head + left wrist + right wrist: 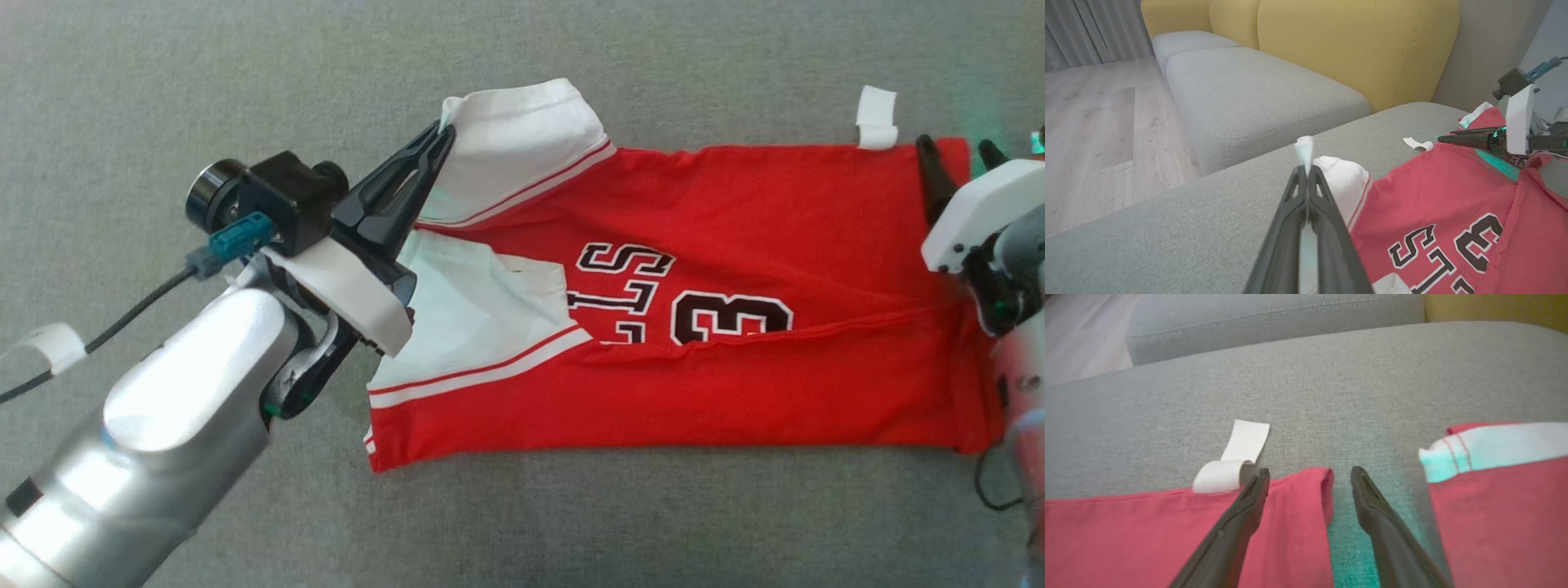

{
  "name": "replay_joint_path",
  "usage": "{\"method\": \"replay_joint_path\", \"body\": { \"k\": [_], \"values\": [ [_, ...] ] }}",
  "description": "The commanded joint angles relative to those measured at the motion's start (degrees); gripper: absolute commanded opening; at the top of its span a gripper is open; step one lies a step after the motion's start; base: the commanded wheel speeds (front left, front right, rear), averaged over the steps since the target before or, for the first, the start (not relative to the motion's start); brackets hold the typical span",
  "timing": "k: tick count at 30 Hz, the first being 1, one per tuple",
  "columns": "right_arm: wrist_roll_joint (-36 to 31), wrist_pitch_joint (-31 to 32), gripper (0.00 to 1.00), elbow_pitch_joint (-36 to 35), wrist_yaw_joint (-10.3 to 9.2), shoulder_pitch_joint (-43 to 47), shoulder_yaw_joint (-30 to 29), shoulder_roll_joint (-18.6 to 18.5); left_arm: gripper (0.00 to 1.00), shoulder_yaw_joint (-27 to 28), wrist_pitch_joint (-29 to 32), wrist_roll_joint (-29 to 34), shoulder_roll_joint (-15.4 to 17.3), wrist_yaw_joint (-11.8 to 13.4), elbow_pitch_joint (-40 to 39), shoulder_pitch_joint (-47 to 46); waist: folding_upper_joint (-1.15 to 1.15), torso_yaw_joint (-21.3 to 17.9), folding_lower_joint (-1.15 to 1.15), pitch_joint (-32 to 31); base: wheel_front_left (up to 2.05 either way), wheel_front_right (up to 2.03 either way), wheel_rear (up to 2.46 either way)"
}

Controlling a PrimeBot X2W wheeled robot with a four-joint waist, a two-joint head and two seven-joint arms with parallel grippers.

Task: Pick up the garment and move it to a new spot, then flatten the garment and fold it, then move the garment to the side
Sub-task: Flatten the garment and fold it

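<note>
Left forearm (163,408) sits closest to me in the head view, silver, cut off at the bottom-left corner. Grey cushion (245,82) is the work surface, plain woven fabric. A second grey cushion (1249,94) sits beyond it, with a yellow backrest (1355,49) behind both, and wood floor (1094,122) and grey curtain (1086,28) off to that side.

Garment (735,245) lies flat on the near cushion, long axis left-right in my head view. Its near edge is folded up over the front, so the lettering and number are half hidden under the fold. The nearer white sleeve is tucked inward.

Left gripper (443,131) has its jaws closed tight, pinching the edge of the far white sleeve, which is raised a little off the cushion. Right gripper (1308,473) has its jaws spread wide at the hem corner, holding nothing. One finger is over red cloth, the other over bare cushion; I can't tell if either makes contact.

Red piece with a white band (1490,453) lies just beside that corner, probably a separate item, mostly cut off. White strip (876,118), one end curled, touches the garment's far edge.
</note>
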Motion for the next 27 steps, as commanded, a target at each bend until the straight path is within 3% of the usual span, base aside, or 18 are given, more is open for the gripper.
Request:
{"method": "replay_joint_path", "body": {
  "k": [1, 7, 8, 9, 10, 11, 23, 27],
  "values": [
    [-0.4, 0.0, 1.00, -0.6, -0.04, -1.8, 1.0, -1.2, 0.00, 2.2, 0.2, 0.6, 2.1, 0.6, -1.9, -2.7, 0.00, 0.4, -0.01, 0.6, 0.00, 0.00, 0.00],
    [-1.8, 0.1, 1.00, 5.3, -0.04, -4.6, 3.7, -1.7, 0.00, 2.4, 0.7, 0.1, 2.0, 0.9, -2.7, -3.3, 0.00, 0.5, -0.01, 1.6, 0.00, 0.00, 0.00],
    [-1.7, 0.1, 0.95, 6.1, -0.04, -5.0, 4.2, -1.8, 0.00, 2.4, 0.7, 0.2, 2.1, 0.9, -2.7, -3.4, 0.00, 0.4, -0.01, 1.6, 0.00, 0.00, 0.00],
    [-1.6, 0.1, 0.56, 6.8, -0.04, -5.4, 4.6, -1.8, 0.00, 2.4, 0.8, 0.2, 2.2, 0.9, -2.6, -3.5, 0.00, 0.3, -0.01, 1.7, 0.00, 0.00, 0.00],
    [-1.4, -0.1, 0.09, 7.3, -0.04, -5.8, 5.1, -1.8, 0.00, 2.5, 0.9, 0.2, 2.3, 0.9, -2.5, -3.6, 0.00, 0.2, -0.01, 1.7, 0.00, 0.00, 0.00],
    [-1.3, -0.4, 0.00, 7.7, -0.04, -6.2, 5.7, -1.9, 0.00, 2.5, 0.9, 0.2, 2.4, 1.0, -2.3, -3.8, 0.00, 0.1, -0.01, 1.7, 0.00, 0.00, 0.00],
    [7.9, -7.7, 0.00, 5.3, -0.04, -12.4, 10.0, -0.5, 0.00, 6.2, 0.6, -0.9, 4.3, 1.0, 5.9, -8.8, 0.00, -3.7, -0.01, 1.5, 0.00, 0.00, 0.00],
    [10.5, -9.9, 0.00, 3.6, -0.04, -14.8, 11.6, -0.5, 0.00, 6.0, -0.9, 3.2, 4.9, 1.3, 11.3, -14.1, 0.00, -5.1, -0.01, 2.5, 0.00, 0.00, 0.00]
  ]
}}
